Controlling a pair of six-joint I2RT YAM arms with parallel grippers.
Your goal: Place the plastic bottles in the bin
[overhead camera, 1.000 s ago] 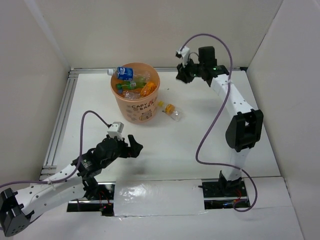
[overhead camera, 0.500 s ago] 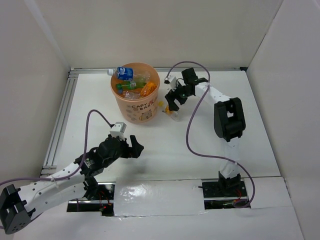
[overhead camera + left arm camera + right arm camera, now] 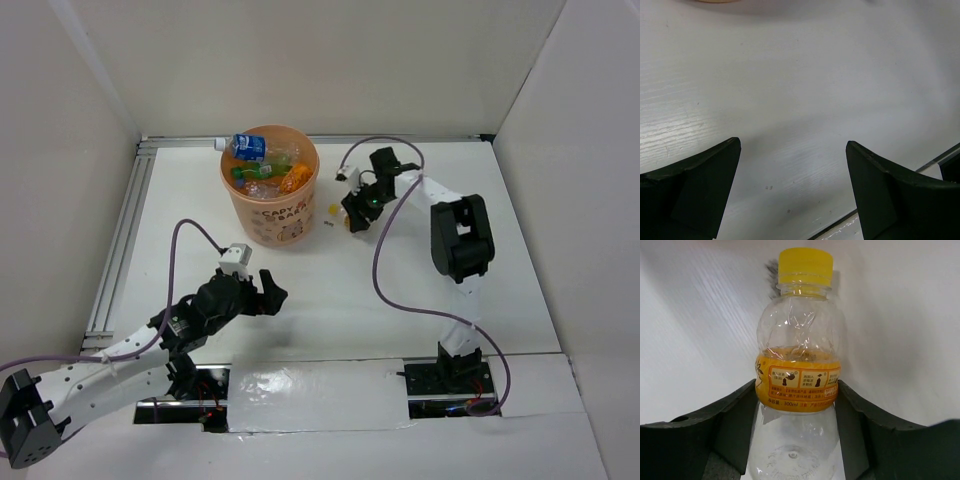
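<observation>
A small clear plastic bottle with an orange label and yellow cap lies on the white table just right of the bin; in the top view its yellow cap, clear shoulder and a bit of the label show. My right gripper is down over it, its fingers pressing both sides of the label; it also shows in the top view. The round orange bin holds several bottles, a blue-labelled one on its far rim. My left gripper is open and empty over bare table, nearer than the bin.
An aluminium rail runs along the table's left edge. White walls enclose the left, back and right sides. A taped strip lies at the near edge between the arm bases.
My right arm has swung from the back right down to the bottle beside the bin, and its fingers now sit around it. The left arm has barely moved.
</observation>
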